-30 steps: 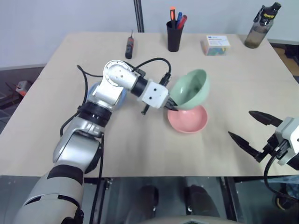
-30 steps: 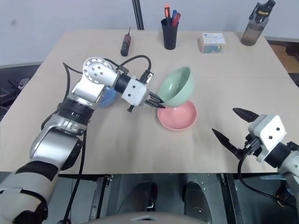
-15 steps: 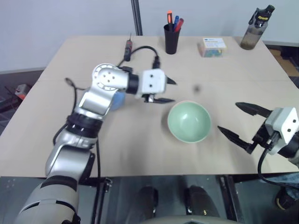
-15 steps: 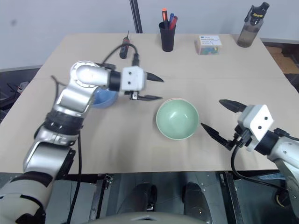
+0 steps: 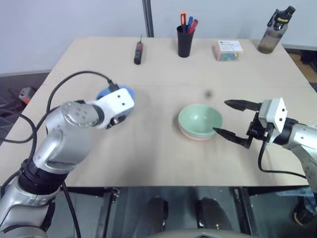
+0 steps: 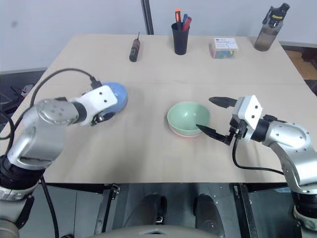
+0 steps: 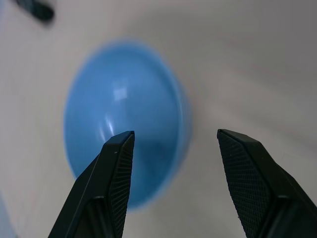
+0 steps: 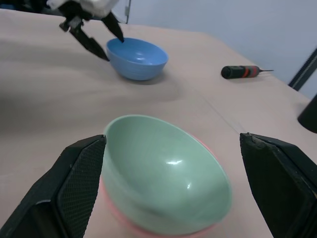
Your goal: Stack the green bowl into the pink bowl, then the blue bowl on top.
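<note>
Green bowl (image 5: 200,119) nested in pink bowl (image 5: 198,136)

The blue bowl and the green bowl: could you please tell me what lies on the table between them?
Nothing: bare table separates the blue bowl from the green bowl, as the right eye view shows.

I am standing at what looks like a lab or workshop bench — a plain pale wooden table (image 5: 148,148) against a bare light wall. Along its far edge sit office-and-tool odds: a screwdriver (image 5: 138,51) at eleven o'clock, a black cup of pens (image 5: 185,38) at twelve, a small card box (image 5: 228,49) and a dark drink bottle (image 5: 275,32) at one — with a metal pole (image 5: 147,17) rising behind.
</note>
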### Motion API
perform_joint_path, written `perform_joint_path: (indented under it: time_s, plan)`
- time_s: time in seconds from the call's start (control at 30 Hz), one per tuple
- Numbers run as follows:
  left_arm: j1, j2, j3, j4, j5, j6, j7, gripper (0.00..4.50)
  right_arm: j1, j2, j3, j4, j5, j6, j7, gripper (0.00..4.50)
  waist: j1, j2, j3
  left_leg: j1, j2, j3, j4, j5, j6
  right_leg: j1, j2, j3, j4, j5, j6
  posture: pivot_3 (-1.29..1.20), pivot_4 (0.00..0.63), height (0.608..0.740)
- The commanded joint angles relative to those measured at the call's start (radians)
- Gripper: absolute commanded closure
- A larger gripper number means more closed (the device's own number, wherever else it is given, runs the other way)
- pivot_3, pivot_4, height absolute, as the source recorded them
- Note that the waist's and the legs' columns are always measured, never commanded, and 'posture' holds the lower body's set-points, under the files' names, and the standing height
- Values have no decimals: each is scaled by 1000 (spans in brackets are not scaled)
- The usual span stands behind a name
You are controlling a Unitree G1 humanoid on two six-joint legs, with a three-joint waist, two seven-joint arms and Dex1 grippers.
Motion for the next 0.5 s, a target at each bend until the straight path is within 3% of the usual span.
perform_joint_path:
  time_s: [0.03, 0.1, 0.2, 0.23, 0.3, 0.4, 0.5]
  plan:
    - [-29, -33, -46, 78, 62, -24, 92, 1674, -20, -5, 1, -4, -3, -37, 23, 0, 0, 0, 0, 0, 0, 0, 0, 0, 0, 0, 0, 0, 0, 0, 0, 0, 150, 740]
    - [-42, -57, -70, 131, 73, -45, 117, 1674, -18, -9, -4, -8, 1, -37, 23, 0, 0, 0, 0, 0, 0, 0, 0, 0, 0, 0, -1, 0, 0, 0, 0, 0, 150, 740]
    - [-79, -90, -87, 197, 82, -82, 144, 2264, -6, -20, -16, -18, 0, -37, 22, 0, 0, 0, 0, 0, -1, 0, 0, 0, 0, 0, -1, 0, 0, 0, 0, 0, 150, 740]
    - [-91, -99, -94, 218, 83, -100, 147, 2868, 2, -24, -23, -25, 0, -35, 19, 0, 0, -1, 0, -1, -1, 0, 0, 0, 0, -1, -1, 0, 0, 0, 0, 0, 150, 740]
    - [-104, -108, -103, 248, 85, -131, 151, 3270, 16, -28, -33, -37, -2, -33, 10, 0, 1, -1, 0, -1, -1, 0, 0, 0, 0, -1, -1, 0, 0, 0, 0, 0, 150, 740]
    - [-127, -116, -96, 271, 75, -177, 143, 4451, 39, -35, -47, -55, -1, -32, -4, 0, -1, -1, 0, -1, -1, 0, 0, 0, 0, -1, -1, 0, 0, 0, 0, 0, 150, 740]
    - [-152, -116, -66, 258, 40, -227, 105, 4481, 69, -39, -67, -76, -1, -33, -18, 0, 0, -1, 0, -1, -1, 0, 0, 0, 0, -1, -2, 0, 0, 0, 0, 0, 150, 740]
